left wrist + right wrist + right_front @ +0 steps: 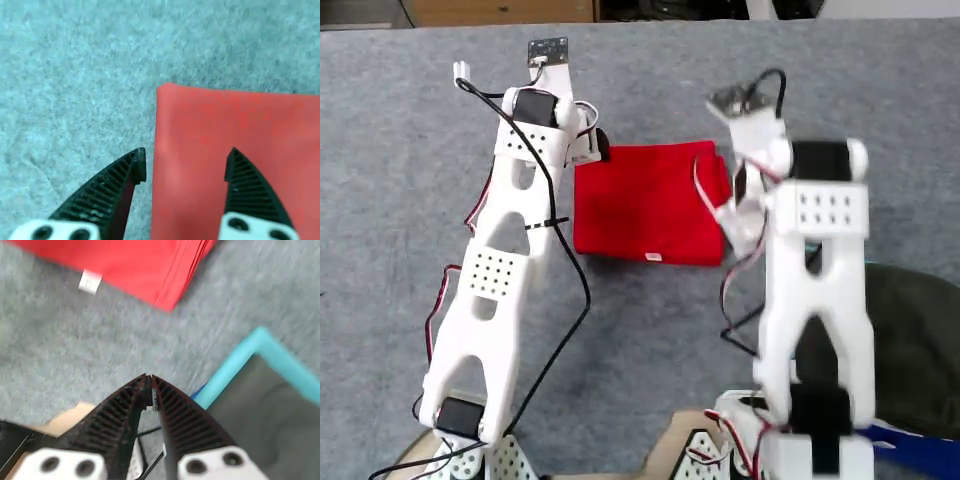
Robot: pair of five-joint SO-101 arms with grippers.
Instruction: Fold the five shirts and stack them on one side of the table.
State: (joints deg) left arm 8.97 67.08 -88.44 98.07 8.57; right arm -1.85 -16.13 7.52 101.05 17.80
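One red shirt (645, 205) is recorded, folded to a flat rectangle about midway along the table (400, 150), a little toward its far edge, between the two arms.

At the shirt's left edge, the left gripper (186, 155) is found wide open and empty, one finger over the bare table and the other over the red cloth. A grasp of that edge is judged to be the step in hand, for a further fold or for carrying the shirt to one side. The table-side finger should be slid under every layer before closing, so that the bundle is not peeled apart. A white label (653, 258) is noted on the shirt's near edge.

Beyond the shirt's right edge, the right gripper (150, 377) is found closed tip to tip on nothing. It would have to be opened and brought to the stacked right edge, and both sides lifted together, if sagging is to be avoided.

A dark cloth (910, 330) with a blue border (240, 365) is noted at the table's right edge.

The table is covered in grey, felt-like fabric, on which some drag is to be expected. Wooden furniture (500, 10) is seen past the far edge and a tan board (670, 440) at the near edge.
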